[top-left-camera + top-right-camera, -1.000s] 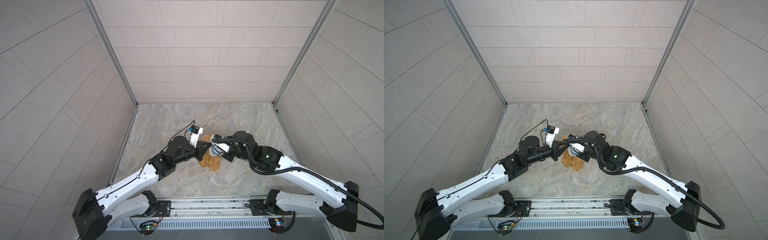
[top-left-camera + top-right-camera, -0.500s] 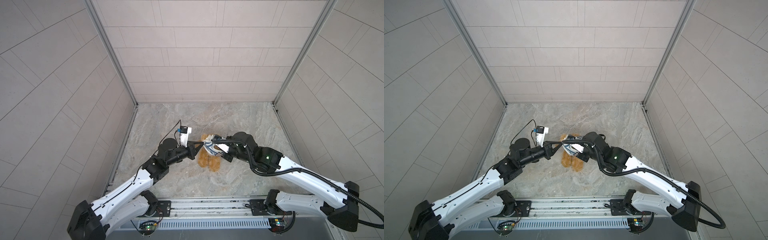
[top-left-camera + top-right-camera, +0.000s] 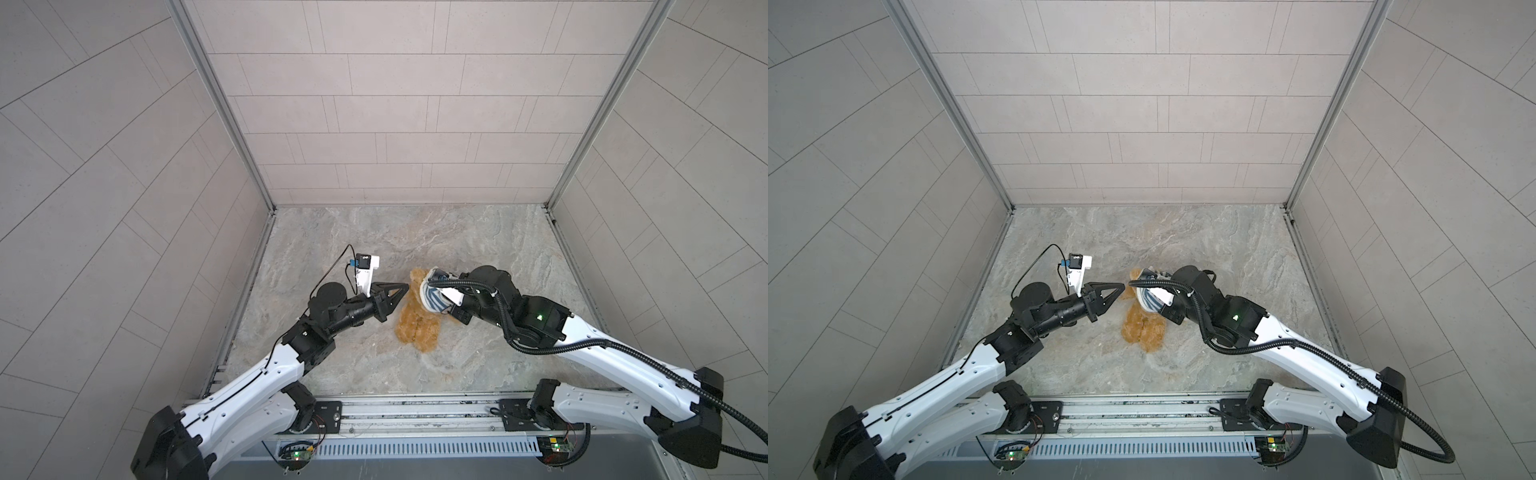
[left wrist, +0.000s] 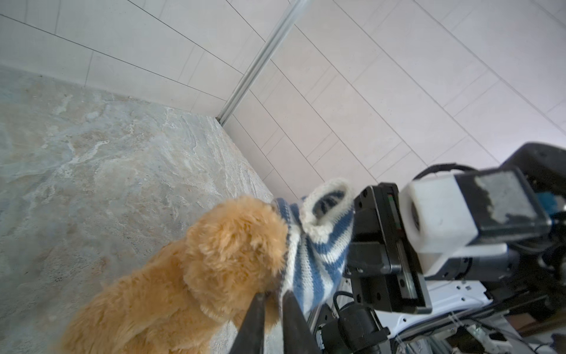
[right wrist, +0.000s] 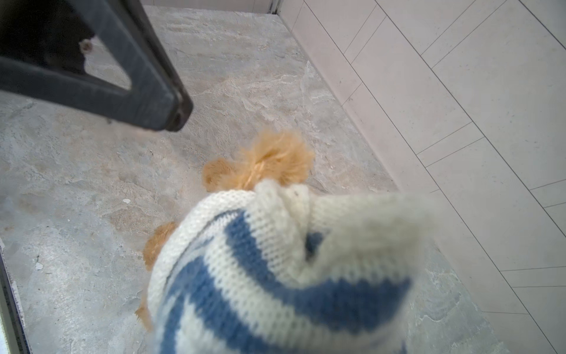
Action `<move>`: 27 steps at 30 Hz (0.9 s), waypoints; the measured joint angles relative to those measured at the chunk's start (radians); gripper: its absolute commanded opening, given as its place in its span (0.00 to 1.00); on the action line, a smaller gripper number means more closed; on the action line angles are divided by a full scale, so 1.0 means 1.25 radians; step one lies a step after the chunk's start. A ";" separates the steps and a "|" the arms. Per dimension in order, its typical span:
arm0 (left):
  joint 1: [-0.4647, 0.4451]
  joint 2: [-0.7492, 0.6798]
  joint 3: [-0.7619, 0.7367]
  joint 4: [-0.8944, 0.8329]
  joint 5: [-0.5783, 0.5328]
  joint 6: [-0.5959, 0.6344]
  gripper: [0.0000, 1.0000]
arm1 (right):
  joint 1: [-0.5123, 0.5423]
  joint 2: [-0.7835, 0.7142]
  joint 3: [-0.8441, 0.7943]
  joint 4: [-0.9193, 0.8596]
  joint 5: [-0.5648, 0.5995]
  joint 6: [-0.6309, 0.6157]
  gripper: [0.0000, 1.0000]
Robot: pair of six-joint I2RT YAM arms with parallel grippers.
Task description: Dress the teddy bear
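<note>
Right gripper (image 3: 445,300) clamps the striped shirt (image 3: 434,301) (bunched) over the teddy bear (image 3: 417,328)'s head. Left gripper (image 4: 273,298), beside that head, stands narrowly parted.

The left arm (image 3: 249,386) and the right arm (image 3: 602,357) reach from the lower corners to the middle of the frame, the left gripper (image 3: 404,287) with fingers a little apart, the right gripper (image 3: 442,294) closed on the striped shirt (image 3: 433,300).

White arms (image 3: 257,382), black triangular fingers (image 3: 388,286), corrugated cable (image 3: 540,352)

Fluffy plush teddy bear (image 4: 214,260); knitted woolly sweater (image 4: 315,260) beside the matt black left claw (image 4: 273,298); matt, stone-veined counter (image 4: 92,138).
</note>
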State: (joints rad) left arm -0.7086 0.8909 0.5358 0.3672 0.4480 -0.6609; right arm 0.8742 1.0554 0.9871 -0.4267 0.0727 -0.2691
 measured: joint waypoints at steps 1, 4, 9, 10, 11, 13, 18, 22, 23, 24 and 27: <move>-0.009 0.005 0.002 -0.005 -0.002 0.005 0.23 | 0.000 0.000 0.000 0.000 0.000 0.000 0.00; -0.029 0.023 0.016 -0.023 -0.012 0.021 0.28 | 0.000 -0.001 0.000 0.000 0.001 0.000 0.00; -0.057 0.063 0.058 -0.048 -0.032 0.042 0.28 | 0.000 -0.002 -0.003 0.000 0.000 0.001 0.00; -0.063 0.071 0.066 -0.051 -0.034 0.045 0.27 | 0.000 -0.002 -0.005 0.000 0.000 0.001 0.00; -0.068 0.081 0.074 -0.054 -0.038 0.047 0.26 | 0.000 -0.002 -0.005 0.000 0.000 0.002 0.00; -0.075 0.099 0.089 -0.062 -0.042 0.051 0.24 | 0.001 -0.002 -0.006 0.001 0.000 0.003 0.00; -0.084 0.136 0.111 -0.072 -0.057 0.058 0.20 | 0.002 -0.002 -0.006 0.001 0.001 0.003 0.00; -0.088 0.146 0.116 -0.090 -0.081 0.062 0.20 | 0.002 -0.002 -0.007 0.001 0.001 0.003 0.00; -0.088 0.143 0.116 -0.098 -0.090 0.063 0.21 | 0.002 -0.002 -0.008 0.002 0.000 0.003 0.00; -0.088 0.141 0.116 -0.106 -0.097 0.066 0.21 | 0.002 -0.003 -0.009 0.002 0.001 0.003 0.00; -0.088 0.136 0.118 -0.126 -0.118 0.074 0.23 | 0.002 -0.005 -0.011 0.002 0.000 0.003 0.00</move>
State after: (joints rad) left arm -0.8188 1.0611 0.6838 0.2100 0.3004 -0.5686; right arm 0.8768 1.0485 0.9737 -0.4236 0.0731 -0.2653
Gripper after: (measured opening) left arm 0.222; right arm 0.072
